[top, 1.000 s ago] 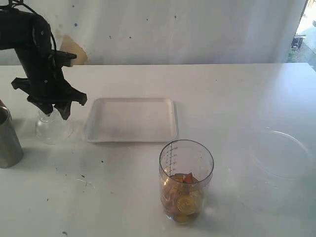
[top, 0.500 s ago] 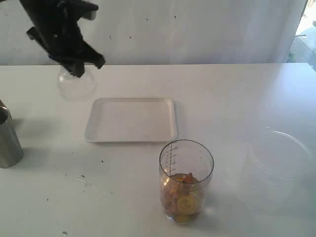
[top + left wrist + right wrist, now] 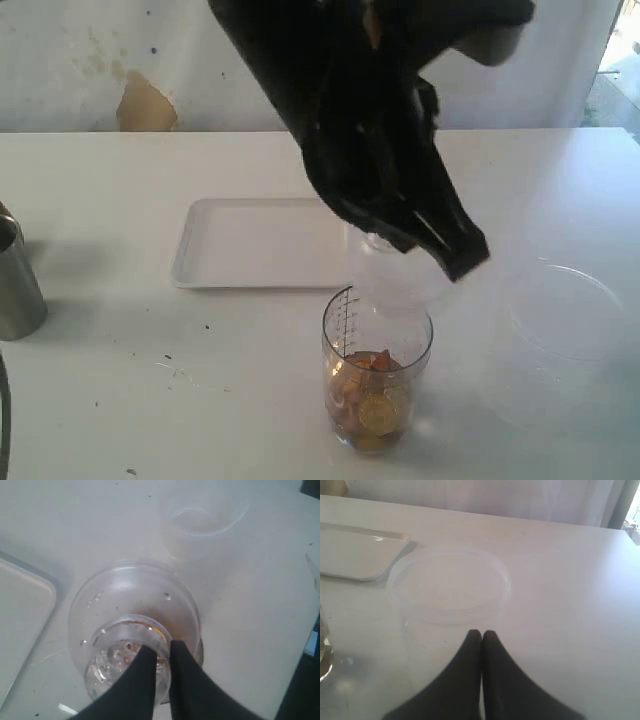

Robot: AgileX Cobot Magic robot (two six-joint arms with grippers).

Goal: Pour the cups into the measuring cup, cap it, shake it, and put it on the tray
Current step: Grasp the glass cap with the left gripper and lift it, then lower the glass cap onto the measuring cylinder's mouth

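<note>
Nearest you, the measuring cup [image 3: 377,372] stands upright on the table with a layer of orange and yellow pieces in its bottom, so the pouring looks done, at least in part. Right over its mouth, your left gripper [image 3: 161,655] is clamped on the strainer neck of the cap [image 3: 396,285], dome downward. The cap is at the rim or just above it, and you cannot tell which from here. Off to the right, your right gripper [image 3: 481,635] has its fingers together on nothing, just beside the wide clear container [image 3: 447,585]. Behind the cup lies the tray [image 3: 250,245]; the steel tumbler [image 3: 15,285] stands at the far left edge. Seating the cap, shaking and placing on the tray remain.
</note>
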